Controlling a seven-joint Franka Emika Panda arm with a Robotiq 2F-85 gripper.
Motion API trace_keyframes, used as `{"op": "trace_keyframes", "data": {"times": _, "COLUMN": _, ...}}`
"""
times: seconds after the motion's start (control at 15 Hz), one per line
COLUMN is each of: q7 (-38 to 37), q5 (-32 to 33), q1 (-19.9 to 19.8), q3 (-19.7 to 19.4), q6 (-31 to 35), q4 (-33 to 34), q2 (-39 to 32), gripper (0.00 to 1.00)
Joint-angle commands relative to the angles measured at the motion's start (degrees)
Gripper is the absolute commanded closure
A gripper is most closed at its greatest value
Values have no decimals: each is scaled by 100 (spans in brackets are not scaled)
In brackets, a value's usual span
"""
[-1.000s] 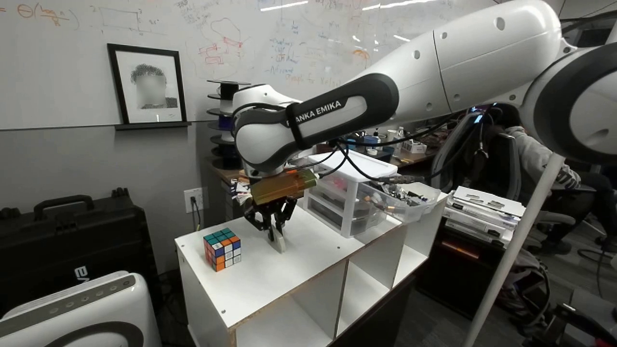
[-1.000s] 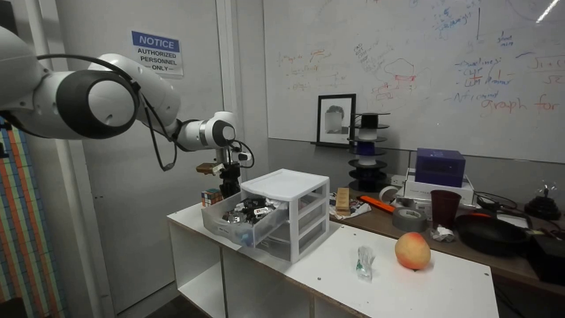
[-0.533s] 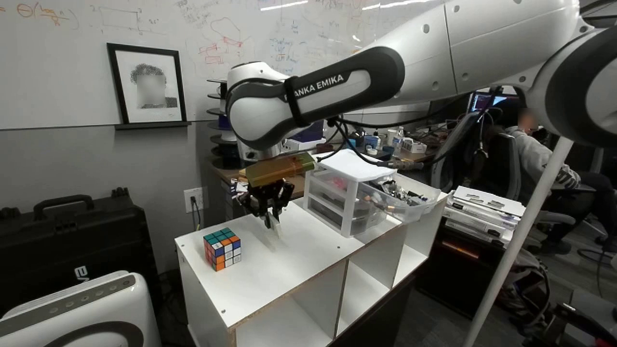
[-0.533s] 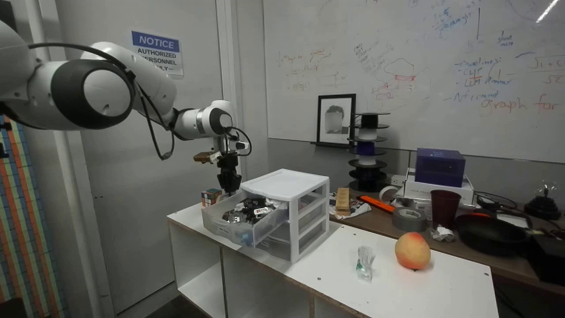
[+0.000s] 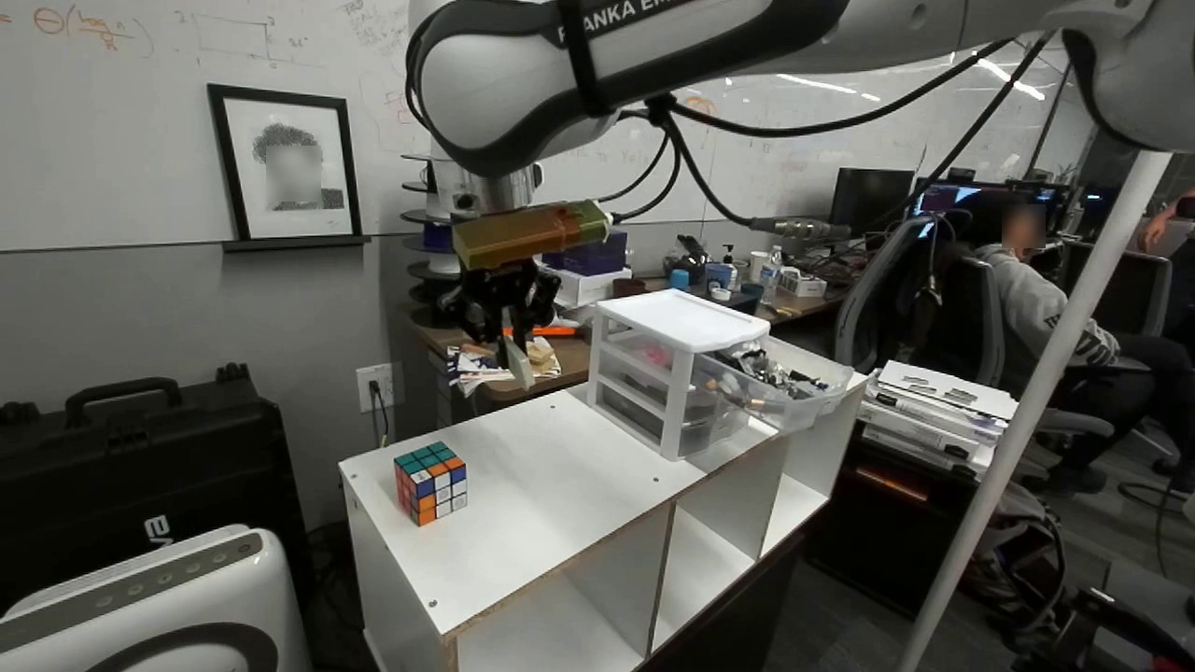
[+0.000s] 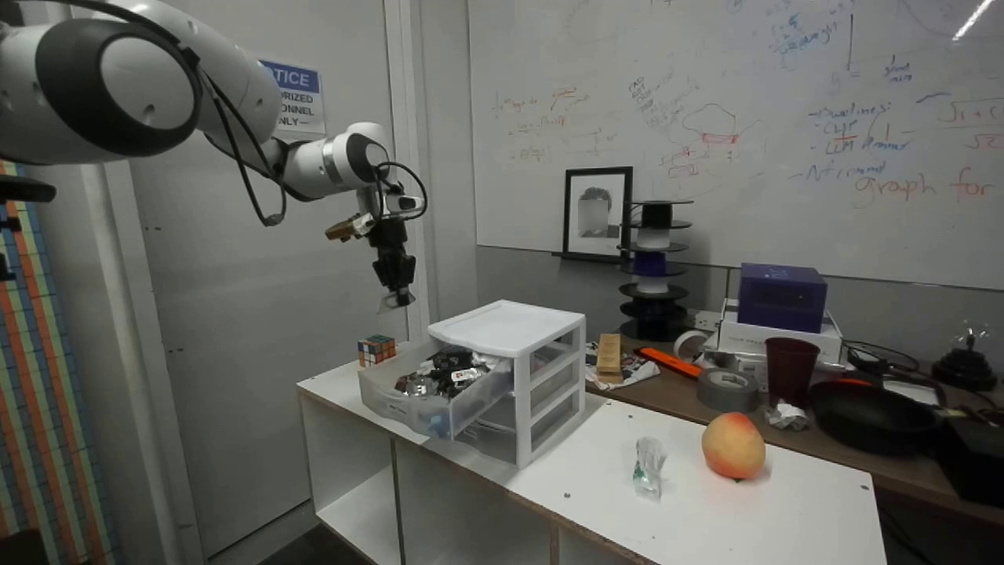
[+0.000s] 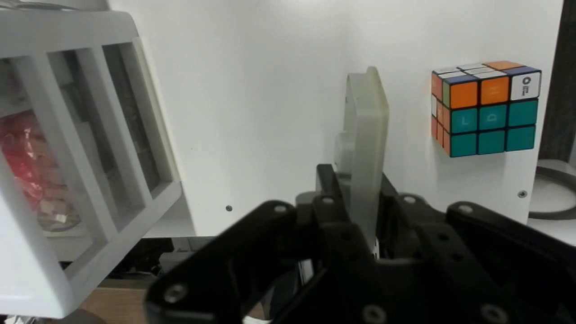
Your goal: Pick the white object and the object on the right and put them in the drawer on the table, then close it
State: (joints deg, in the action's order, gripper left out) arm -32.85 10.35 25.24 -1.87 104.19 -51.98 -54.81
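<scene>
The white object [image 7: 369, 148] is in the grip of the hand [image 7: 358, 184], which is clenched on it near one end; the rest juts down past the fingertips [image 7: 326, 177], clear of the desk [image 5: 551, 467]. It looks to me like a thin, stiff plastic piece. I'd guess it is light, unlikely to bend and a bit slick, so a knock could pivot it; a squeeze across the flat faces, closer to its middle, would hold it steadier.

Lower down and apart from the hand sits the puzzle cube [image 5: 430, 483], near one end of the desk. Its flat opposite sides should give an easy hold, though a skewed squeeze may twist a layer.

Further off stands the white chest [image 6: 510, 326], its top drawer [image 6: 400, 412] pulled out and crowded with small dark and silvery bits [image 6: 451, 373]; the white object would probably need to lie flat there for the drawer to slide home.

Past the chest a crumpled clear packet [image 6: 648, 468] and a peach-like fruit [image 6: 733, 446] rest on the desk. The fruit, if real, could bruise and would want a gentle hold around its widest part. Which thing counts as "on the right" depends on where one stands; I cannot tell.
</scene>
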Motion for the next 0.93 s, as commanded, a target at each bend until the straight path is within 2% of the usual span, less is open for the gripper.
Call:
{"op": "trace_keyframes", "data": {"times": 0.0, "q7": -276, "q5": 250, "q1": 200, "q3": -121, "q6": 114, "q4": -1226, "q2": 965, "gripper": 90}}
{"op": "trace_keyframes", "data": {"times": 0.27, "q7": -565, "q5": 546, "q1": 361, "q3": -139, "q6": 196, "q4": -2295, "q2": 1698, "gripper": 91}}
{"op": "trace_keyframes", "data": {"times": 0.47, "q7": -768, "q5": 786, "q1": 445, "q3": -111, "q6": 503, "q4": -3065, "q2": 2187, "gripper": 93}}
{"op": "trace_keyframes", "data": {"times": 0.53, "q7": -800, "q5": 844, "q1": 468, "q3": -103, "q6": 528, "q4": -3102, "q2": 2235, "gripper": 93}}
{"op": "trace_keyframes", "data": {"times": 0.6, "q7": -649, "q5": 746, "q1": 250, "q3": 118, "q6": 203, "q4": -2400, "q2": 1720, "gripper": 80}}
{"op": "trace_keyframes", "data": {"times": 0.87, "q7": -727, "q5": 817, "q1": 264, "q3": 151, "q6": 307, "q4": -2803, "q2": 2015, "gripper": 80}}
